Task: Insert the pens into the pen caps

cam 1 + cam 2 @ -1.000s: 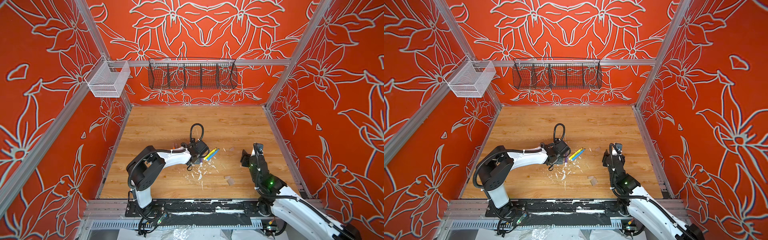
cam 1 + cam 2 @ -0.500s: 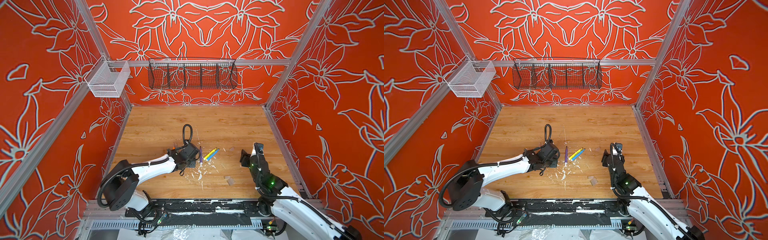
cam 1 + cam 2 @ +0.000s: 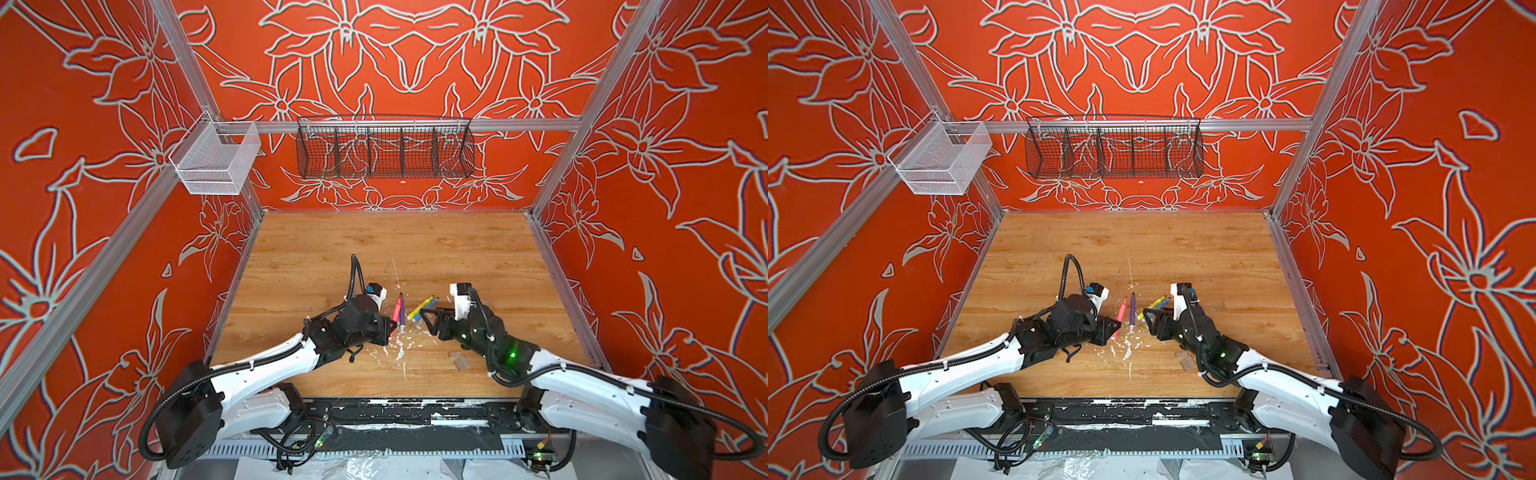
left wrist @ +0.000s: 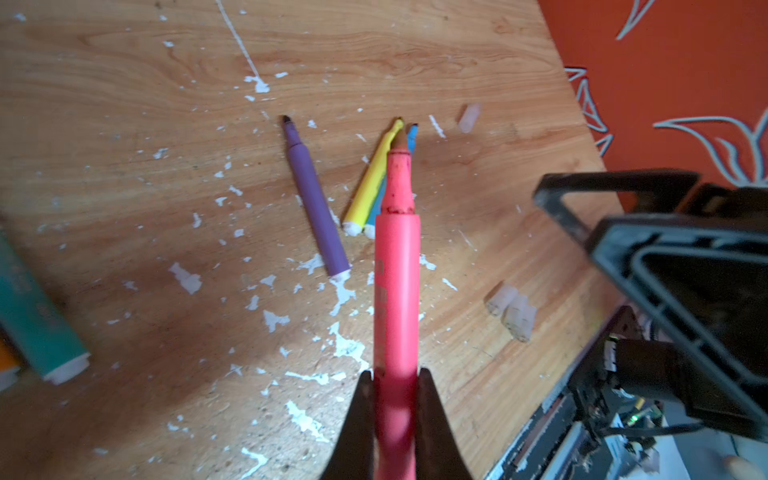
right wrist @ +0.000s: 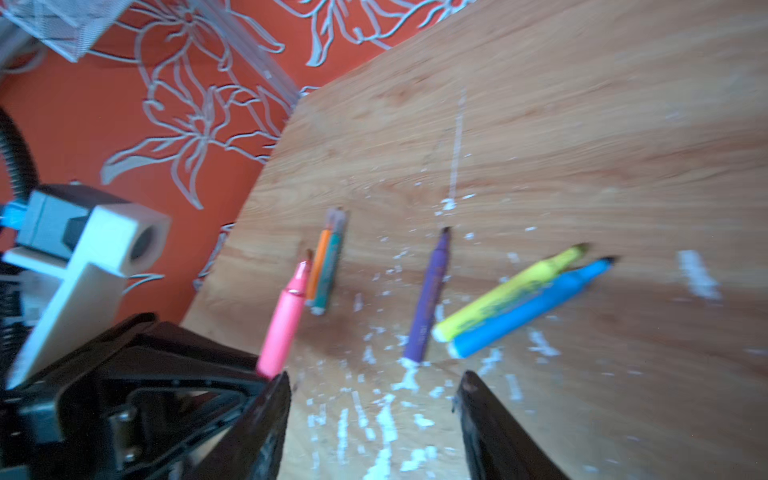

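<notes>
Open tabletop (image 3: 390, 241) beyond clustered pens (image 3: 402, 312)

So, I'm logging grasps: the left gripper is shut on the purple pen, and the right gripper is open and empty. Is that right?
Not quite. The left gripper is shut on the pink pen, as the left wrist view shows; the purple pen lies on the table. The right gripper is open and empty.
</notes>
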You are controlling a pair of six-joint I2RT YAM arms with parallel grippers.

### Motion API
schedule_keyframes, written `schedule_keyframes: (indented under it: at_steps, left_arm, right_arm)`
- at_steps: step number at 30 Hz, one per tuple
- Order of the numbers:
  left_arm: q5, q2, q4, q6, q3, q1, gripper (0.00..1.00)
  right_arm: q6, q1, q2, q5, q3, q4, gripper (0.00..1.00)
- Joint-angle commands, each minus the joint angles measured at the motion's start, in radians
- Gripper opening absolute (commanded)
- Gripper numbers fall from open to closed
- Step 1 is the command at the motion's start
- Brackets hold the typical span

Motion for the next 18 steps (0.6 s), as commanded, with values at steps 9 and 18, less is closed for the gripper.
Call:
schedule_keyframes:
  at_steps: [9,18]
  left_arm:
    - [0.068,-0.086,0.09,0.028,-0.046,-0.031,0.0]
    - [0.051,-0.151,0.078,0.034,-0.066,-0.032,0.0]
  right_arm:
    - [0.139,0.127,0.243,-0.005,0.111,0.362,0.64]
    - [0.168,0.141,0.315,0.028,0.13,0.4,0.48]
